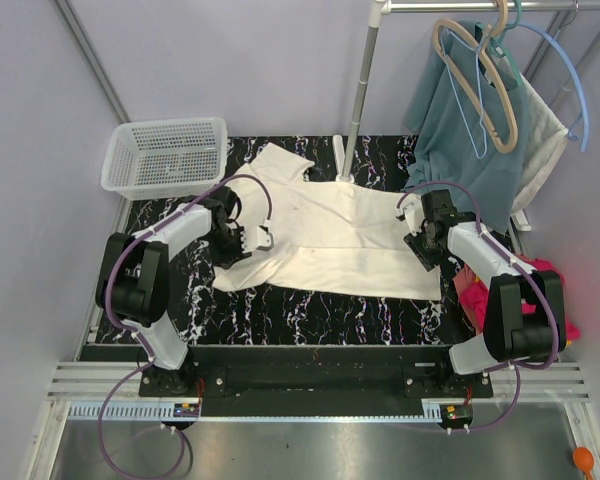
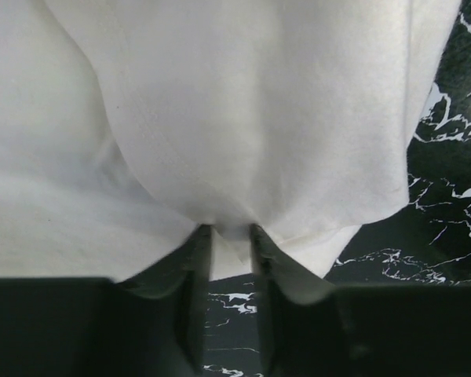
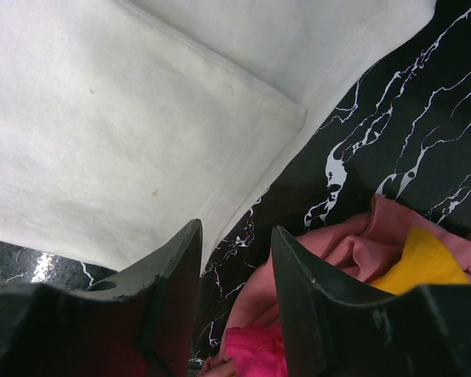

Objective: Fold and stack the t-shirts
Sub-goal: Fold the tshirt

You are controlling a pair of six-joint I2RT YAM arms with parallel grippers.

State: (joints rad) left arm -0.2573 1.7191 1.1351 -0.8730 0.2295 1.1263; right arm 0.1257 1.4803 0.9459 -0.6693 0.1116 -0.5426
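A fold of the cream t-shirt (image 2: 243, 118) lies at the narrowed jaws of the left claw (image 2: 229, 236). The cloth is puckered toward the fingertips, but whether a firm grasp on the shirt's edge is made cannot be told. The right claw (image 3: 235, 229) is held released, with nothing between its jaws; only bare tabletop (image 3: 392, 118) and coloured cloth are seen through the gap. It is poised just beside the shirt's hemmed corner at the right-hand end.

The step in hand is judged to be a further fold of the cream shirt, which lies partly folded across the middle of the tabletop. For the next move a grasp at each end would be called for, so that the edge can be lifted by both claws together and laid over evenly. A lift by the left alone would likely drag the cloth askew.

Both arms are bent at the elbow and reached inward from their bases, one forearm to each end of the shirt. Near the right claw a magenta t-shirt (image 3: 251, 353) and a yellow t-shirt (image 3: 424, 267) lie heaped, not yet joined by the cream one. A white basket (image 1: 165, 155) stands at the far left corner and a teal garment (image 1: 460, 140) hangs at the far right, both apart from the work.
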